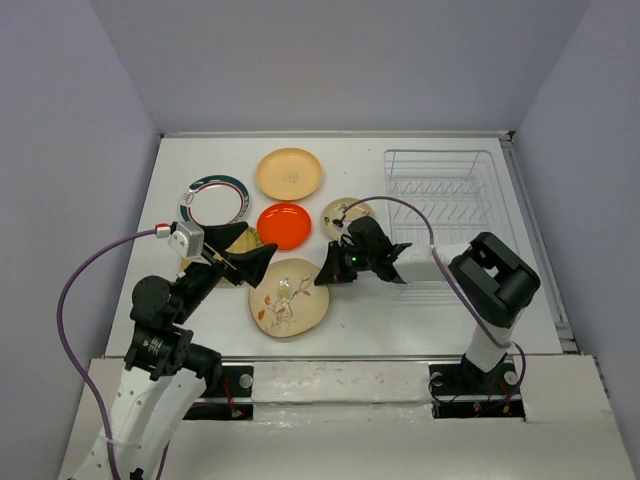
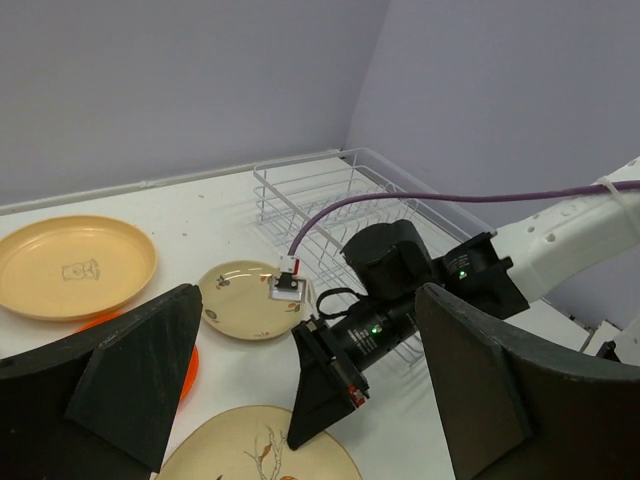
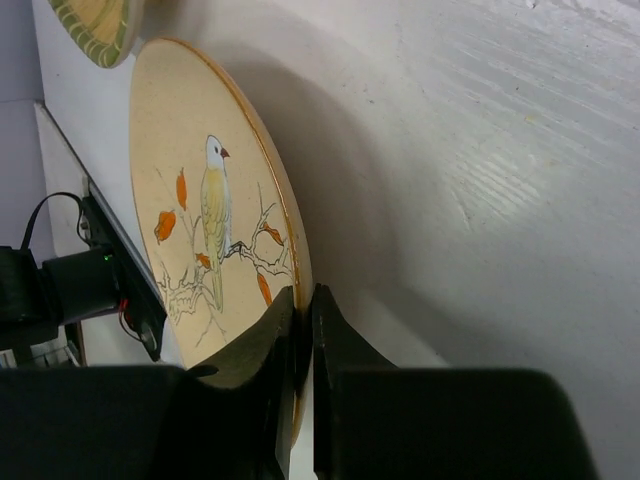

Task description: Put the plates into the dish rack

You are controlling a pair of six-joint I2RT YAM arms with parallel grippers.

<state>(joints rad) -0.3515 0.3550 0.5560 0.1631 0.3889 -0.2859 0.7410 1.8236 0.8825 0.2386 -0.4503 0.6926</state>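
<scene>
Six plates, all on the white table (image 1: pixel 400 315), outside the dish rack (image 1: pixel 440 200). Overhead view: rack is white wire, upper right of frame, long side running top to bottom.

Plate positions, overhead view:
- peach plate (image 1: pixel 290 172), top centre
- white plate w/ green-red rim (image 1: pixel 215 200), upper left
- small orange-red plate (image 1: pixel 284 225), centre, just below the peach one
- small speckled beige plate (image 1: pixel 345 212), right of the orange-red one, partly under R arm
- large cream bird plate (image 1: pixel 290 298), lower centre, nearest the arm bases
- yellow patterned plate (image 3: pixel 100 20), centre left, mostly hidden by L arm; only its striped edge shows at top left of R wrist view

R gripper (image 3: pixel 303 300): fingers pinched tight on the right-hand rim of the bird plate, one finger above the rim, one below. R wrist view shows the bird & orange leaves on the plate face. Cannot tell if that edge is off the table.

L gripper (image 1: pixel 245 252): jaws spread wide, holding nothing, over the yellow plate, just left of the bird plate. L wrist view looks btwn its two dark fingers toward R arm & rack
</scene>
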